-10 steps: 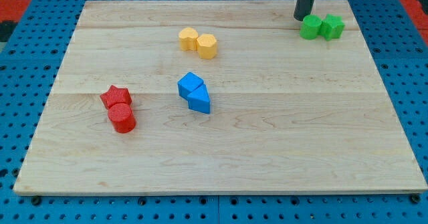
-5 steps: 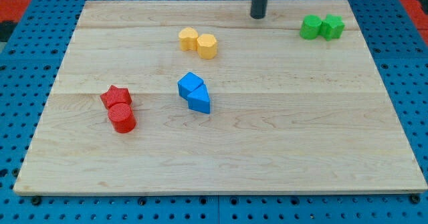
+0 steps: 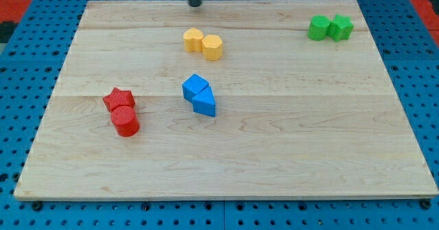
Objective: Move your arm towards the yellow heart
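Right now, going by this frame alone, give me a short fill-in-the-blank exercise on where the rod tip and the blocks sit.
1. My tip is near the view's ____ edge of the wooden board.
2. The blocks nearest my tip are the two ____ ones, the yellow heart and the yellow block beside it.
3. The red star touches a red ____ just below it.
4. The two green blocks sit at the view's top ____.

Missing words: top; yellow; cylinder; right.

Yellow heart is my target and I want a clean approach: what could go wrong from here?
1. The yellow heart touches the yellow hexagon-like block; overshooting could shove both.
2. My tip sits at the view's top edge of the board, just beyond the heart; a fast approach could knock it toward the blue blocks.
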